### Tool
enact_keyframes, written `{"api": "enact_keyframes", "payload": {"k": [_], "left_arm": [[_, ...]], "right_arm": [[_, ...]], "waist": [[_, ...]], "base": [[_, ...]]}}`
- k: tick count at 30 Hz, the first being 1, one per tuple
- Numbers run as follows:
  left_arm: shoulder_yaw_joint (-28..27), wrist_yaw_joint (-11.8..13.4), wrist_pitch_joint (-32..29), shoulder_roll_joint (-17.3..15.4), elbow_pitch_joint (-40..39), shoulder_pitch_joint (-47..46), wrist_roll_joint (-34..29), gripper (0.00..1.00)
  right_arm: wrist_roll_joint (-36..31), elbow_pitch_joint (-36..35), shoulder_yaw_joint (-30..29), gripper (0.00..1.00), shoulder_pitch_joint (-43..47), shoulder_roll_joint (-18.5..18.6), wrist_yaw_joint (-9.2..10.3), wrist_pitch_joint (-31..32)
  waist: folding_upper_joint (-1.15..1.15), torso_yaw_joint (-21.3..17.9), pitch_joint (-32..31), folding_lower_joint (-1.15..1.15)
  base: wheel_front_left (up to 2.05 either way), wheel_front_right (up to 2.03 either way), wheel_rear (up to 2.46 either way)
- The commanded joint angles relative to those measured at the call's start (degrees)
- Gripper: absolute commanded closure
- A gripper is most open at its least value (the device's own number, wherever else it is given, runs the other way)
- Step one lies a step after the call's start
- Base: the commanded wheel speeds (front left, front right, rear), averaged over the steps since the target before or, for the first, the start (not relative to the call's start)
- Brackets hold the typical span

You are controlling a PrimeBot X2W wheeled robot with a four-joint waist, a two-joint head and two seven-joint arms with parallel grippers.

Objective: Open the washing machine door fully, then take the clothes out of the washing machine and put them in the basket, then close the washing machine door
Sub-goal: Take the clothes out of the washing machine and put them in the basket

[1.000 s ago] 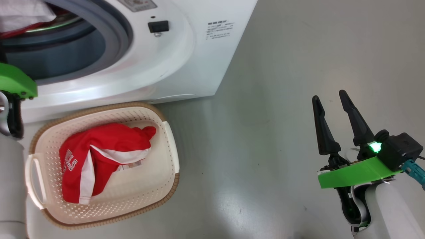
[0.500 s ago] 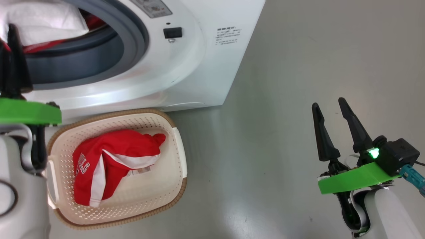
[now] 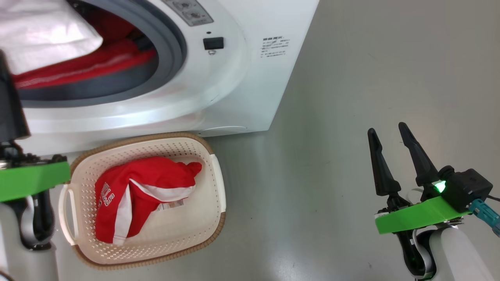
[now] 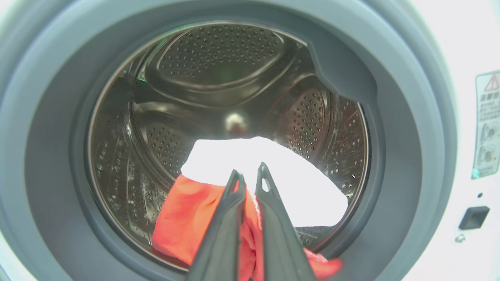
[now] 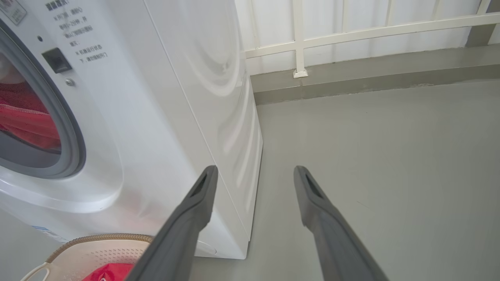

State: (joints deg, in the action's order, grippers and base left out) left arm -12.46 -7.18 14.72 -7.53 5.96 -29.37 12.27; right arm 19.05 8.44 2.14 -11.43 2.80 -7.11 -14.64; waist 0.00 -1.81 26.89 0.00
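The white washing machine [image 3: 234, 89] stands open; its door is out of view. In the left wrist view my left gripper [image 4: 249, 173] is shut on the clothes at the drum mouth, a red garment [image 4: 183, 222] with a white panel [image 4: 281, 171] that drapes over the grey gasket [image 4: 398, 117]. One dark left finger [image 3: 11, 113] shows at the head view's left edge. Another red garment with white stripes [image 3: 144, 183] lies in the cream basket [image 3: 218, 183] on the floor below the opening. My right gripper [image 3: 386, 128] hovers open over bare floor at the right, holding nothing.
The perforated steel drum [image 4: 218, 58] is dark behind the cloth. In the right wrist view the machine's side [image 5: 218, 117] stands left of the open gripper [image 5: 254, 171], with the basket rim [image 5: 101, 239] below. A white railing [image 5: 351, 31] and a low kerb line the far grey floor [image 3: 351, 78].
The head camera has shifted, sliding the whole scene rightward and down. My left gripper has drawn back from the drum, and more red and white cloth shows at the opening. The right arm is still.
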Motion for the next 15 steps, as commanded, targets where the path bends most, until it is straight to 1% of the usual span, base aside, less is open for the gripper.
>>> {"api": "enact_keyframes", "payload": {"k": [1, 5, 15], "left_arm": [[-2.4, -0.3, 0.3, -1.4, -3.9, 1.5, -0.2, 1.00], [-3.4, -0.3, 0.3, -0.2, -9.1, 3.0, -0.9, 1.00], [-4.6, -0.3, 0.3, 1.4, -20.6, 3.3, -1.4, 1.00]], "right_arm": [[-0.9, -1.2, 0.8, 0.00, 0.9, 0.1, -0.37, -0.4], [-1.0, -1.2, 0.7, 0.00, 1.0, 0.1, -0.37, -0.4], [-1.0, -1.3, 0.8, 0.00, 0.6, 0.1, -0.37, -0.4]], "waist": [[0.00, 0.3, -0.1, 0.00], [0.00, 0.7, -0.1, 0.00], [0.00, 0.7, 0.3, 0.00]], "base": [[0.00, 0.00, 0.00], [0.00, 0.00, 0.00], [0.00, 0.00, 0.00]]}}
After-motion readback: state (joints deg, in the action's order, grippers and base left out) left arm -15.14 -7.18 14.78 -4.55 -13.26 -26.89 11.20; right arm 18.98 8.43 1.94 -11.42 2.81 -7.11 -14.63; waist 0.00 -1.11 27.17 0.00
